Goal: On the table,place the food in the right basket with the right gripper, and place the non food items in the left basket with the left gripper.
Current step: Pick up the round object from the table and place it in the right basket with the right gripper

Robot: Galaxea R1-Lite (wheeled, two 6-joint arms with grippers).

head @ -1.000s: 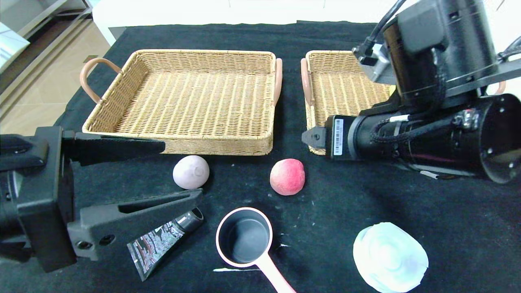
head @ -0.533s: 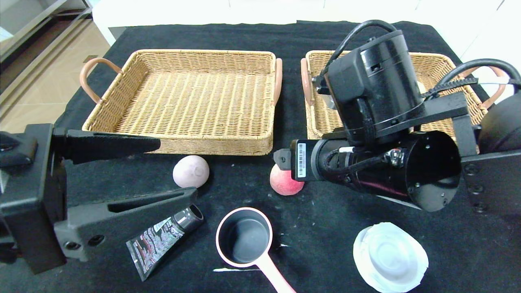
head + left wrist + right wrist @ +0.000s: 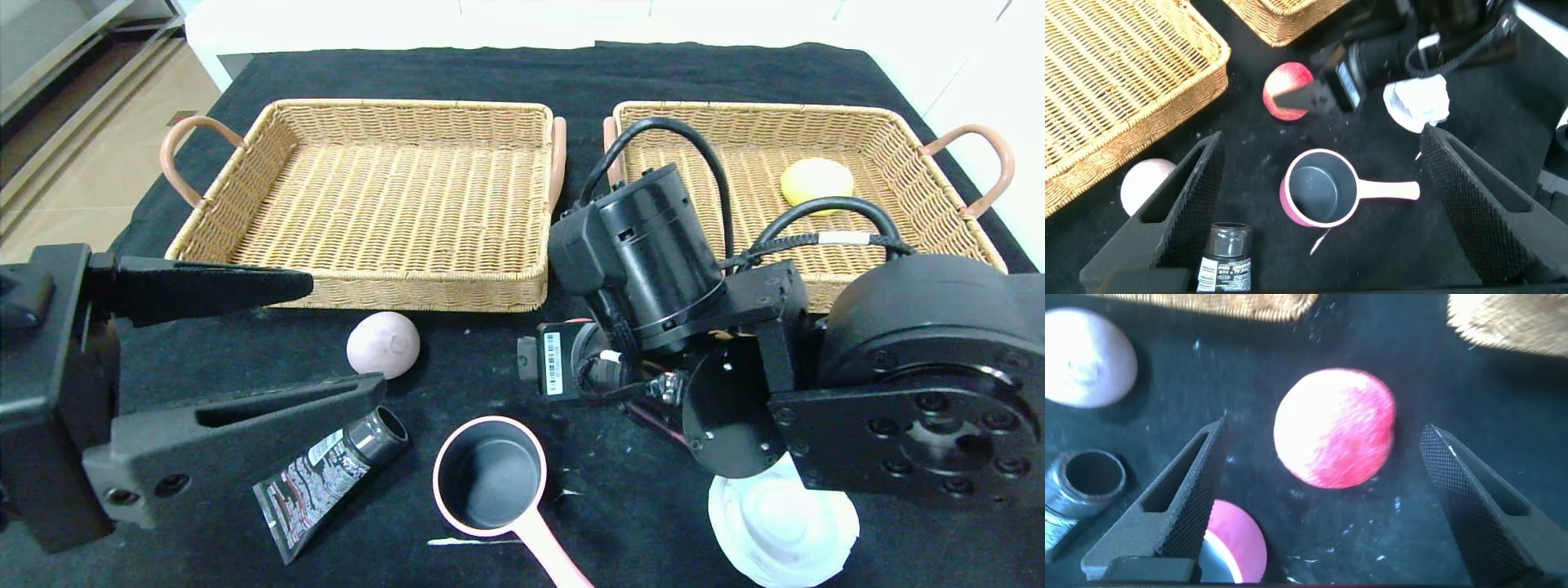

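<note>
The red-pink peach (image 3: 1335,429) lies on the black table (image 3: 424,69), and my right gripper (image 3: 1324,429) hangs open over it, one finger on each side, not touching. In the head view the right arm hides the peach. A yellow lemon (image 3: 816,181) lies in the right basket (image 3: 735,110). The mauve ball (image 3: 384,345) rests in front of the empty left basket (image 3: 367,287). My left gripper (image 3: 348,334) is open above the black tube (image 3: 331,474) and the pink pan (image 3: 1319,186). The white dish (image 3: 780,523) lies at the front right, partly under the right arm.
The two wicker baskets stand side by side at the back, their pink handles (image 3: 175,151) sticking out. The pan's handle (image 3: 551,555) points to the front edge. A small white tear (image 3: 473,541) marks the cloth beside it.
My right arm has swung from over the right basket forward and down onto the peach, uncovering the lemon in the basket. The left gripper has drifted slightly left, still open.
</note>
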